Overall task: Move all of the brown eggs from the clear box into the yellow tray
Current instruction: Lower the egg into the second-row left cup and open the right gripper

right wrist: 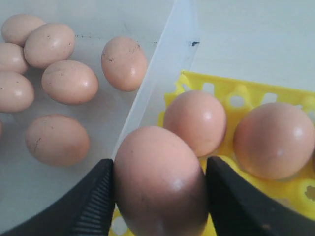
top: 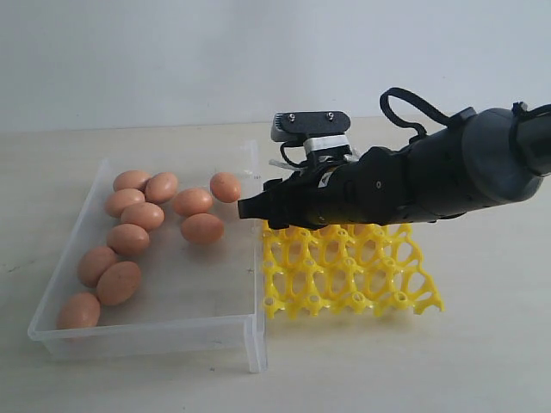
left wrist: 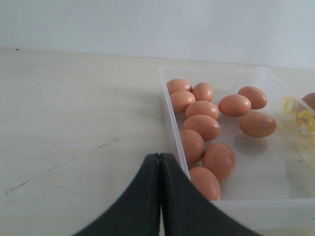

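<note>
My right gripper point(right wrist: 160, 189) is shut on a brown egg point(right wrist: 157, 167), a black finger pressed to each side of it. It hovers over the far left corner of the yellow tray point(right wrist: 231, 93), beside the clear box's wall point(right wrist: 162, 64). Two eggs point(right wrist: 195, 120) point(right wrist: 273, 140) sit in tray cups just beyond it. In the exterior view the right gripper point(top: 250, 207) hangs above the gap between the clear box point(top: 250, 331) and the yellow tray point(top: 344, 275), and the arm hides the held egg. Several brown eggs point(top: 142, 215) lie loose in the box. My left gripper point(left wrist: 160, 162) is shut and empty, outside the box wall point(left wrist: 170, 113).
The pale tabletop point(top: 482, 344) stretches around both containers. The black right arm point(top: 430, 176) reaches across above the tray's far rows. A white wall stands behind the table.
</note>
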Robot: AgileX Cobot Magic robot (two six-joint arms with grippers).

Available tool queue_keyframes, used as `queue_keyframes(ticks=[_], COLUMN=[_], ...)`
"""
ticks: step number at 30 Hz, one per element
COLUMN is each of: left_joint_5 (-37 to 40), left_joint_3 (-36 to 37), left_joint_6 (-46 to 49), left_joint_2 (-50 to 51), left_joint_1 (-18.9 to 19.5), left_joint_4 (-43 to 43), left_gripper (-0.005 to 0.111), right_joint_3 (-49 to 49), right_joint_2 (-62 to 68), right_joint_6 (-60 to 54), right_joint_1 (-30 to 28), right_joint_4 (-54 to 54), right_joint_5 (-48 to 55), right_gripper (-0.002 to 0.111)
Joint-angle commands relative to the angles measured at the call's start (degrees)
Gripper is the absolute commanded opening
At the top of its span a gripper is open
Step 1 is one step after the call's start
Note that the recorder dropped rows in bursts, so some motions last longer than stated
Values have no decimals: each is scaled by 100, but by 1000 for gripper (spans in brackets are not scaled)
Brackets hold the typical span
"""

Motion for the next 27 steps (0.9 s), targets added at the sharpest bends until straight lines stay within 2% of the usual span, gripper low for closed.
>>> queue_keyframes(ticks=[1,10,19,23,27], left_joint_5=[-36,-36,-36,-36,-36], left_joint_3=[-23,-23,-23,-23,-23], left_joint_6=[12,12,12,12,12], left_joint_2=[-32,-32,-32,-32,-32], left_joint_1=[6,6,6,6,6], left_joint_4=[-14,-14,-14,-14,-14], left_gripper=[0,0,0,0,0], right_joint_3=[-41,-41,-41,-41,-41], right_joint_2=[20,20,20,20,20], right_joint_6=[22,-43,-22,-22,-22], right_joint_1=[-34,-34,-34,-34,-34], right_joint_4=[-48,-48,-48,-35,-35], right_joint_5=[2,2,-65,-133,-152], right_gripper=[0,2,42,51,55])
